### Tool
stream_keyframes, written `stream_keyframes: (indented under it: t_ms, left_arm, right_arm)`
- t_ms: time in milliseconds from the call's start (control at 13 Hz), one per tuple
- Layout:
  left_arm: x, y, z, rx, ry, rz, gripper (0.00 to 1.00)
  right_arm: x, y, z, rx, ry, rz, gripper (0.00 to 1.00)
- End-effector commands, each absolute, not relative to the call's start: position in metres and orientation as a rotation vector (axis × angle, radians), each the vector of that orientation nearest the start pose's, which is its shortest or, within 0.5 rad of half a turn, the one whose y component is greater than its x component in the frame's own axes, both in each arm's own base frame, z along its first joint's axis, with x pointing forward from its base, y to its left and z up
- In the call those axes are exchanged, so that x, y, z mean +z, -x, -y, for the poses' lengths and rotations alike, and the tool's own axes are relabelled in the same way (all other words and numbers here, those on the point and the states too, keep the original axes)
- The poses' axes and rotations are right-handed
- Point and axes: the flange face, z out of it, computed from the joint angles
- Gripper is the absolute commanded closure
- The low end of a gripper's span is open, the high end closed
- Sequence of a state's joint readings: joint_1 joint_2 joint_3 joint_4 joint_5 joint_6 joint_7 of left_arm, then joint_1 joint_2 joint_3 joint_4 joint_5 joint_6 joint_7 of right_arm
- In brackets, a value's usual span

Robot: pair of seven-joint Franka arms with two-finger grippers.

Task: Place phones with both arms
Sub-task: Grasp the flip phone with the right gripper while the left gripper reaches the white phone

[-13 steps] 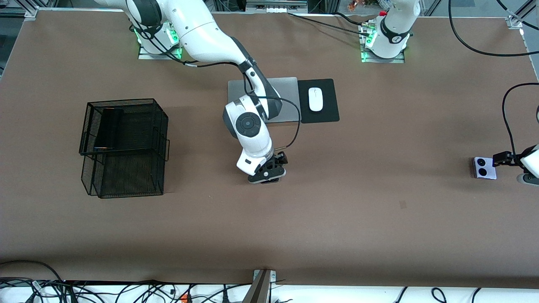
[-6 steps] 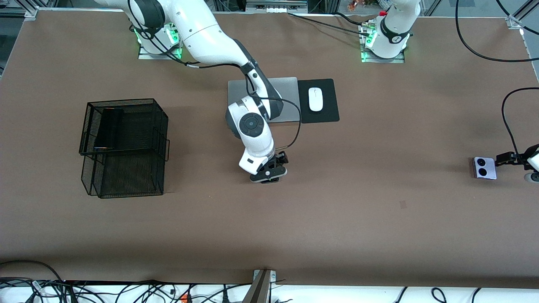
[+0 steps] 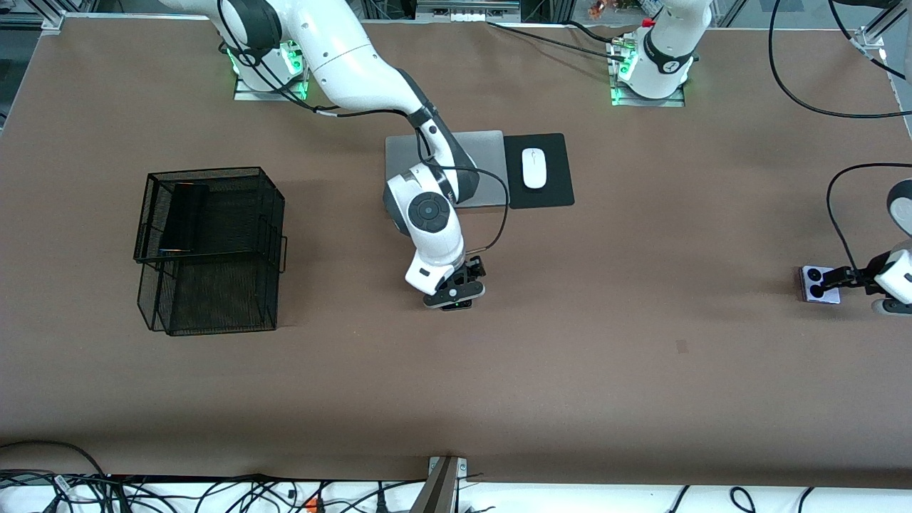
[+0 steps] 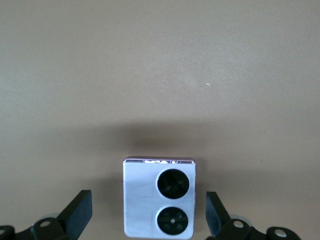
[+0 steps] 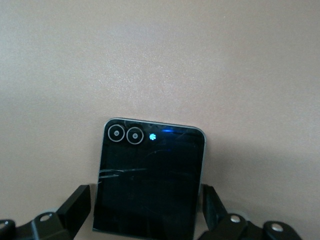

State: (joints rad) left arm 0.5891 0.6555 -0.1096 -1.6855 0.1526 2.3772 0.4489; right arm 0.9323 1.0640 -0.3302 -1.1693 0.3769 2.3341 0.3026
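left gripper (image 4: 146,220) spread around lilac flip phone (image 4: 159,198) | right gripper (image 5: 146,215) spread around black flip phone (image 5: 148,180) | risk: slipping out if squeezed crooked

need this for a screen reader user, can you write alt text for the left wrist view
A small square lilac-white phone with two round black lenses lies flat on the brown table, between the open fingers of the left gripper. The fingers stand apart from the phone's edges, not touching it.
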Motion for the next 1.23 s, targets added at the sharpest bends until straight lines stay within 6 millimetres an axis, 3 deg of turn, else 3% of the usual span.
stream_keyframes:
  t_ms: [0, 231, 308, 385, 462, 538, 692, 846, 1000, 1154]
  left_arm:
    - [0.214, -0.59, -0.328, -0.076, 3.097, -0.03, 0.0]
    - [0.203, -0.586, -0.337, -0.094, 3.095, -0.011, 0.0]
    - [0.197, -0.584, -0.337, -0.1, 3.095, -0.006, 0.0]
    - [0.194, -0.584, -0.336, -0.113, 3.092, -0.006, 0.0]
    - [0.19, -0.584, -0.335, -0.109, 3.096, -0.006, 0.0]
    - [0.19, -0.584, -0.335, -0.114, 3.094, -0.006, 0.0]
    - [0.187, -0.584, -0.332, -0.114, 3.097, 0.008, 0.0]
    - [0.187, -0.585, -0.331, -0.114, 3.097, 0.015, 0.0]
    - [0.187, -0.586, -0.329, -0.113, 3.099, 0.009, 0.0]
    - [0.184, -0.587, -0.328, -0.126, 3.096, 0.017, 0.0]
  right_arm:
    - [0.17, -0.582, -0.51, -0.21, 3.043, 0.362, 0.01]
    - [0.169, -0.579, -0.513, -0.217, 3.051, 0.39, 0.02]
    - [0.167, -0.578, -0.511, -0.214, 3.058, 0.402, 0.15]
    - [0.165, -0.579, -0.509, -0.219, 3.067, 0.429, 0.38]
    - [0.167, -0.581, -0.508, -0.222, 3.068, 0.431, 0.73]
    - [0.166, -0.581, -0.507, -0.222, 3.07, 0.436, 0.88]
    - [0.176, -0.584, -0.505, -0.231, 3.072, 0.433, 0.92]
    - [0.208, -0.594, -0.492, -0.198, 3.118, 0.422, 0.91]
    - [0.267, -0.614, -0.453, -0.107, 3.192, 0.37, 0.91]
    - [0.321, -0.631, -0.396, 0.0, 3.23, 0.347, 0.91]
